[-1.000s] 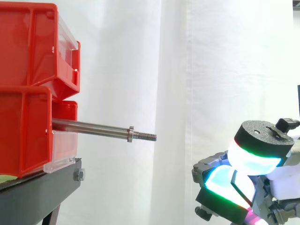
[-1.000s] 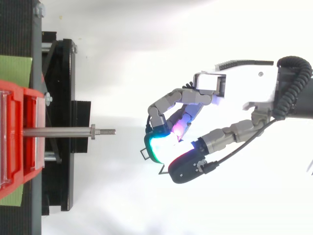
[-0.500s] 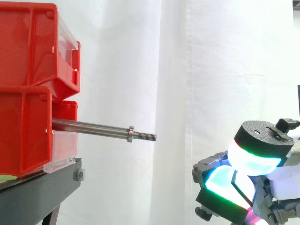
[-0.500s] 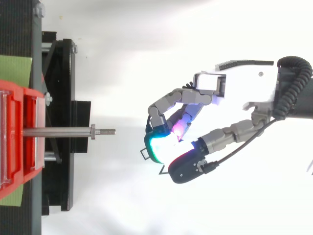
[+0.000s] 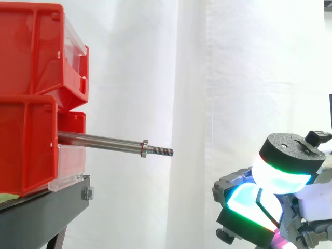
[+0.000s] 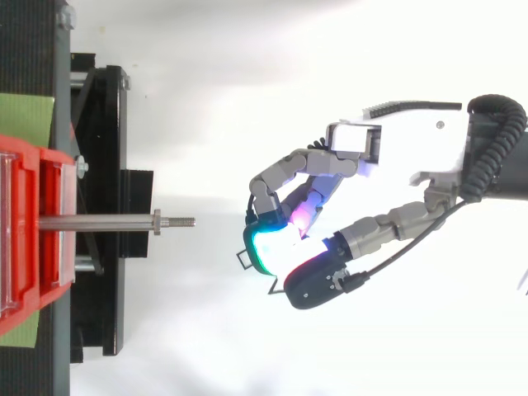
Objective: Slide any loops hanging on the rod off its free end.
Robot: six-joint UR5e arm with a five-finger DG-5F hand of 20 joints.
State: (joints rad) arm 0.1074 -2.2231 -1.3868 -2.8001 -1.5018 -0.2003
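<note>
Rod [image 5: 104, 140] lay near-horizontal, fixed end at the red bins [image 5: 26, 145], threaded free end pointing toward the hand [image 6: 388, 153]. Hand sat well apart, fingers curled, gripping nothing.

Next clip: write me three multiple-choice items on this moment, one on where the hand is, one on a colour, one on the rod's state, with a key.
1. In the side view, where is the hand relative to the free end of the rod?
A. above it
B. lower and to its right
C. left of it

2. What colour are the bins?
A. blue
B. grey
C. red

3. What state is the rod in?
A. bare of loops
B. carrying two loops
C. gripped by the hand

Key: 1 B, the hand sits low near the right edge, apart from the rod; 2 C, both stacked bins are red; 3 A, nothing hangs along its length.
</note>
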